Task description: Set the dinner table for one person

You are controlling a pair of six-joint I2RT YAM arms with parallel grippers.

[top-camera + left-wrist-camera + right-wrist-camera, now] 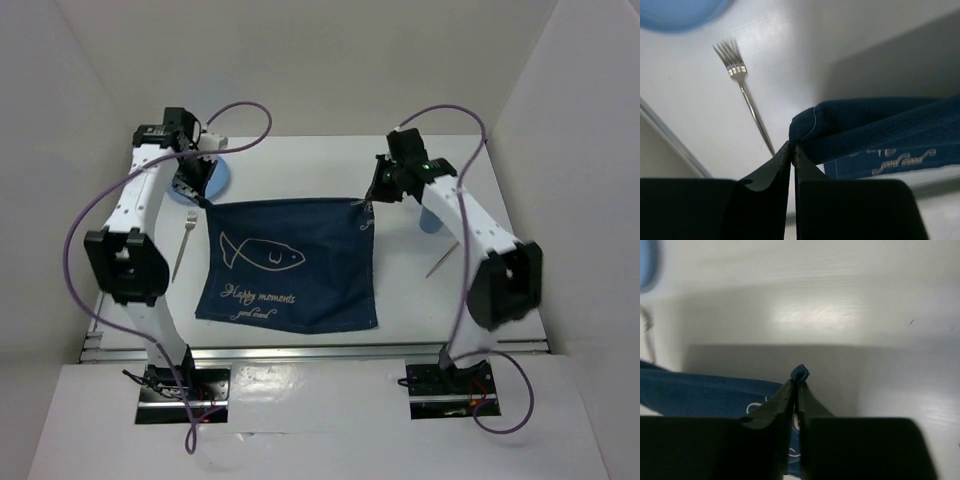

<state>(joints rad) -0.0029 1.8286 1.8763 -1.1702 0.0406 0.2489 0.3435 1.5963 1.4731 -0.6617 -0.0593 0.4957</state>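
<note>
While both arms reach over the white dinner table (300,160), the left gripper (791,146) has its fingers pressed together on the far left corner of the navy fish-print placemat (290,265). The right gripper (797,382) is likewise clamped on the far right corner. Both pinched corners stand raised off the tabletop, with shadow beneath. The placemat spreads across the table's middle, its near edge close to the metal rail (320,350). A fork (747,97) lies just left of the cloth, with a blue plate (220,175) beyond it. A blue cup (430,218) stands to the right.
</note>
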